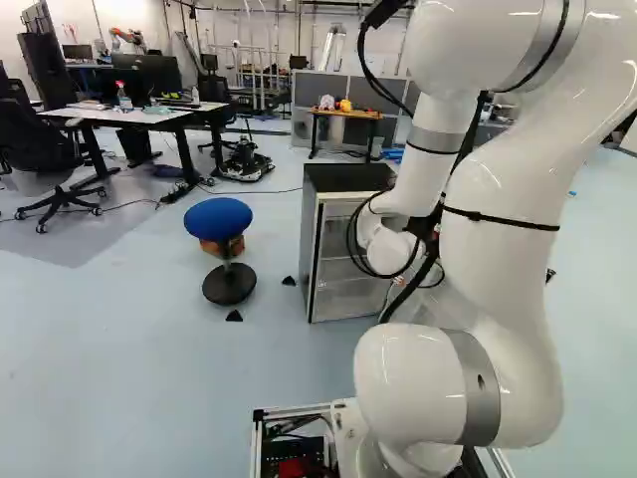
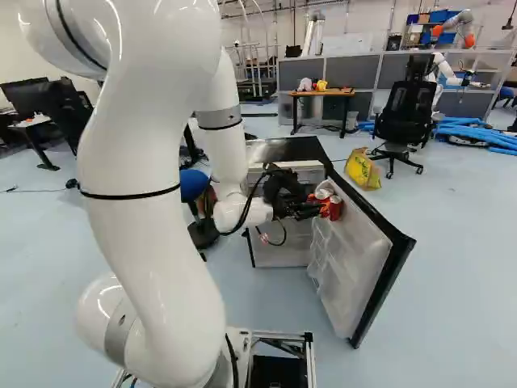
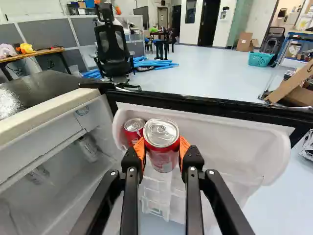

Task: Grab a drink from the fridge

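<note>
The red soda can (image 3: pixel 162 147) stood upright, its long way up and down, at the hinge-end corner of the clear door bin (image 3: pixel 234 152). The black gripper (image 3: pixel 162 148) was squeezing it from two sides with its orange pads (image 3: pixel 140 148), reaching across it. So the next move likely had to go up, past the bin's edge, without bumping the other red can (image 3: pixel 133 128) just beside it. The white arm (image 2: pixel 149 202) reached ahead, wrist low, by the mini fridge (image 1: pixel 348 177).
</note>
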